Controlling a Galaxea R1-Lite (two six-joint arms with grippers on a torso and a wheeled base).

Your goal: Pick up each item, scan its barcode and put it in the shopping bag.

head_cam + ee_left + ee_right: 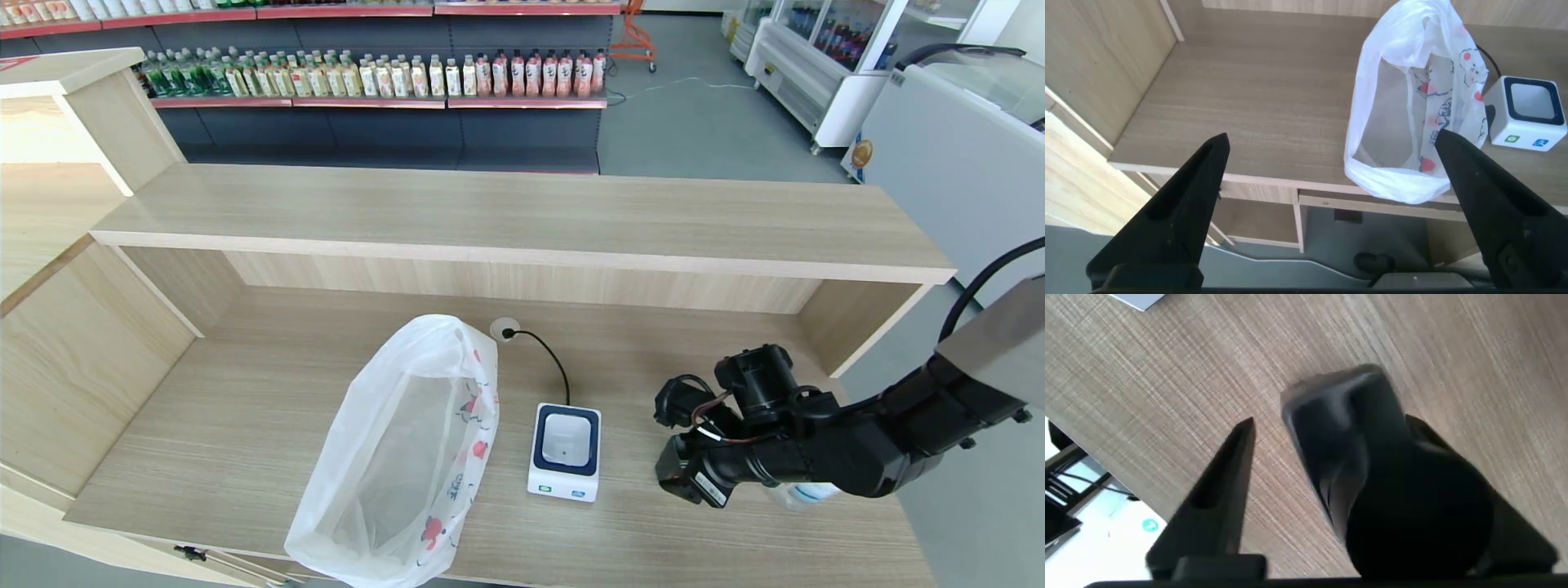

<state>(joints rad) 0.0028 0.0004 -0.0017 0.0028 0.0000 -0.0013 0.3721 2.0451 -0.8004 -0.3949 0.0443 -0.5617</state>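
Note:
A white plastic shopping bag (pixel 392 457) with red prints lies open on the wooden counter (pixel 245 425), its mouth toward the front edge. To its right stands a white barcode scanner (pixel 565 449) with a dark-framed window. A clear bottle (pixel 804 494) with a blue-and-white label lies near the counter's right front, mostly hidden under my right arm. My right gripper (pixel 682 474) hangs low between scanner and bottle; in the right wrist view it (pixel 1270 429) is open around a dark object on the wood. My left gripper (pixel 1331 143) is wide open off the counter's front edge, facing the bag (pixel 1404 98) and scanner (pixel 1527 110).
The scanner's black cable (pixel 547 355) runs to a hole at the back of the counter. A raised shelf (pixel 522 220) and side walls enclose the counter at the back, left and right. Store shelves with bottles (pixel 367 77) stand beyond.

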